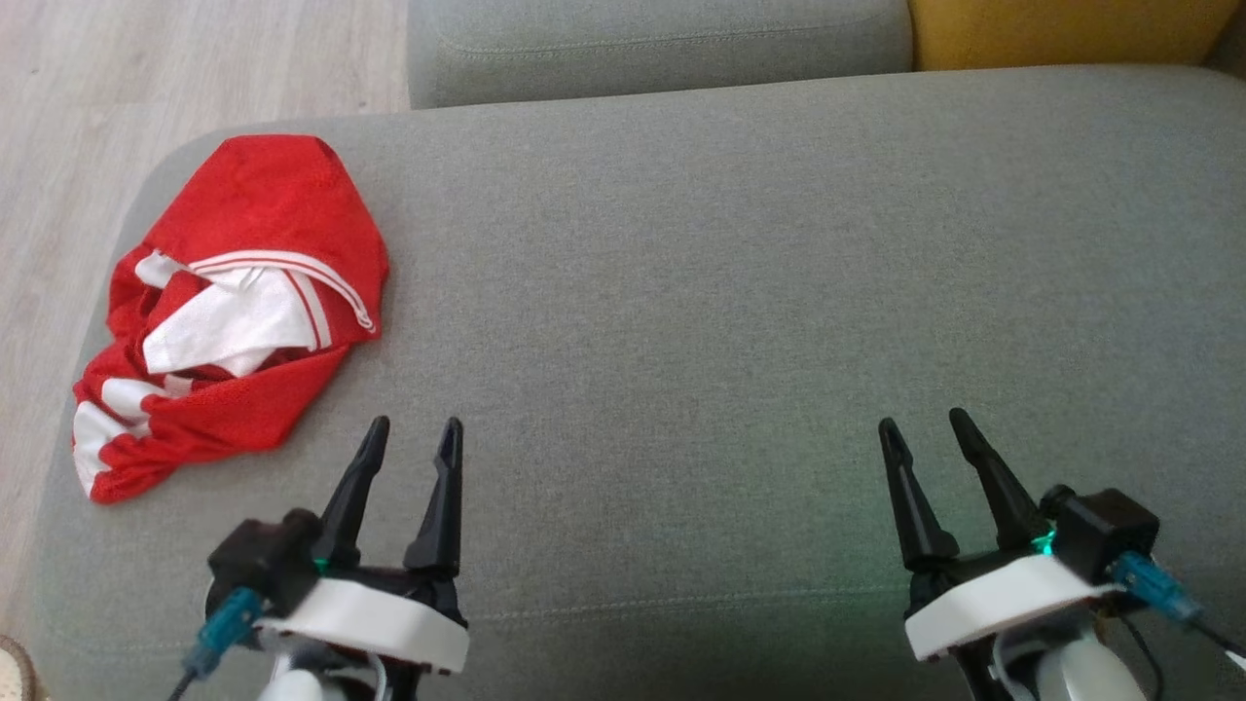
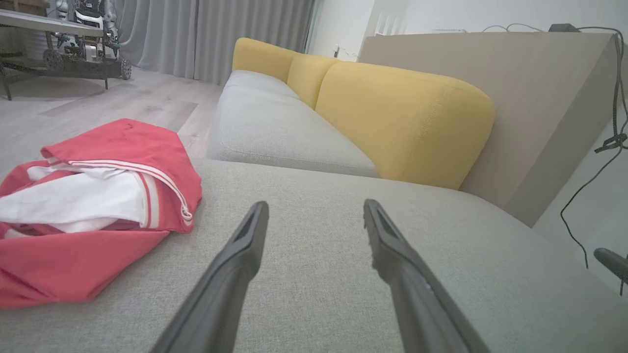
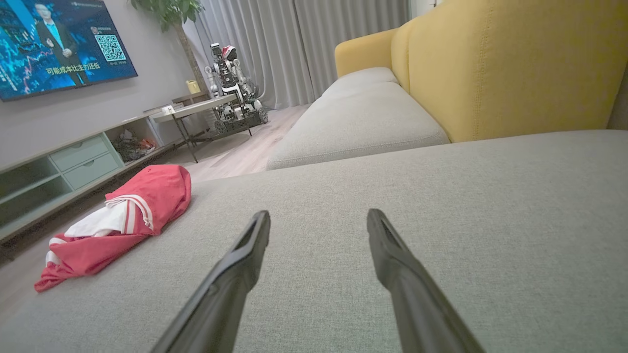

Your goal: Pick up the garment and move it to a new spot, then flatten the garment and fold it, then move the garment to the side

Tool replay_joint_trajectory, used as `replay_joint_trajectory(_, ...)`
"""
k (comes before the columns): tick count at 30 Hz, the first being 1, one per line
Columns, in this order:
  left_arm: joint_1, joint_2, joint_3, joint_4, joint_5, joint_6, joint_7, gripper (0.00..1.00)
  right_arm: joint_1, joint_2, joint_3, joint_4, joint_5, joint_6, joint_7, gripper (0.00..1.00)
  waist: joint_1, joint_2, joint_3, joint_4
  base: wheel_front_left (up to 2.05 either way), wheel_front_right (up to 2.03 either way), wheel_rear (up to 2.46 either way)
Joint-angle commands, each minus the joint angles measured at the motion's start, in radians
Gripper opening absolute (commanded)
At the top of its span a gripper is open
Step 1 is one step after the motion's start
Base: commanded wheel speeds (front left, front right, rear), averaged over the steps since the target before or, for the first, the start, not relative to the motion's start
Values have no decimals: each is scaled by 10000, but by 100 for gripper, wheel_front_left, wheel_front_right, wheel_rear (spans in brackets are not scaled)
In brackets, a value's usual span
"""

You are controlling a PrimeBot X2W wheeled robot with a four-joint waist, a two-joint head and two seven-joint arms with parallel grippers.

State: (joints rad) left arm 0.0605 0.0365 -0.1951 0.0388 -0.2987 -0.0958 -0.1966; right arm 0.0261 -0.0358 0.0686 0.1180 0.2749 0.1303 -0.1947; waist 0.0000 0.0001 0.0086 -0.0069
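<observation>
While the garment [image 1: 229, 312] is lying crumpled at the left end of the grey seat cushion [image 1: 681, 292], both arms are hovering low over bare fabric, probably parked ready for the pickup. Left gripper [image 1: 417, 425] is standing spread, grasping nothing; right gripper [image 1: 923, 420] likewise. Garment is sitting ahead and left of the left gripper, near but apart, and well apart from the right. The cushion's bare middle is likely serving as the flattening spot.
</observation>
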Motion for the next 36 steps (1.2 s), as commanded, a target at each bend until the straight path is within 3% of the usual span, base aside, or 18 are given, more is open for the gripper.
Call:
replay_joint_trajectory(1,-224,114,133,-342,419,-51,-169,100,-467,-121,252,-404,-410,4,-182,100,0,-1,8,-5,0,0,0)
replay_joint_trajectory(19,-156,138,-81,221,2209,18,-651,100,-451,-145,155,-34,-1924,4,-671,100,0,-1,31,-24,0,0,0)
replay_joint_trajectory(26,-152,137,154,375,1521,199,-651,100,-442,-145,7,226,-1739,4,-671,100,0,-1,-13,3,0,0,0)
replay_joint_trajectory(36,-141,137,406,222,1394,214,-651,100,-408,-145,-105,283,-1655,4,-671,100,0,-1,-34,39,0,0,0)
